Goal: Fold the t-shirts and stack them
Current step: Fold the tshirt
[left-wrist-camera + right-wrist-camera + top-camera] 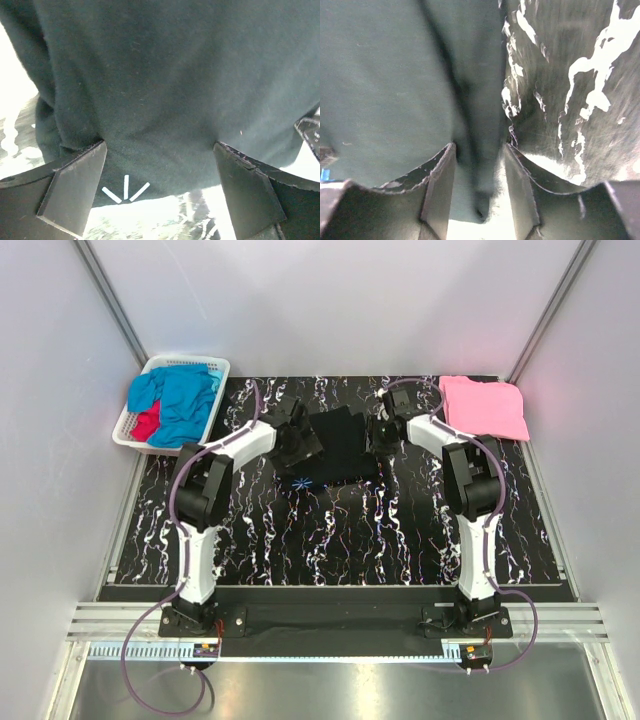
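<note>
A black t-shirt (pixel 335 445) lies partly folded at the middle of the table. My left gripper (pixel 297 445) is at its left side, jaws wide open over the cloth (pixel 165 90) near a hem with a small white three-stroke mark (pixel 125 189). My right gripper (pixel 380 435) is at the shirt's right edge. Its jaws (pixel 480 147) stand narrowly open astride a ridge of the black cloth (pixel 385 85), with light showing only on the right side of the ridge. A pink t-shirt (pixel 485 405) lies folded at the back right. Blue (pixel 180 395) and red (pixel 147 425) t-shirts lie crumpled in the basket.
A white slotted basket (pixel 215 365) stands at the back left corner. The table top (pixel 330 530) is black marble-patterned with white veins, and white walls close it in on three sides. Both arm bases sit at the near edge.
</note>
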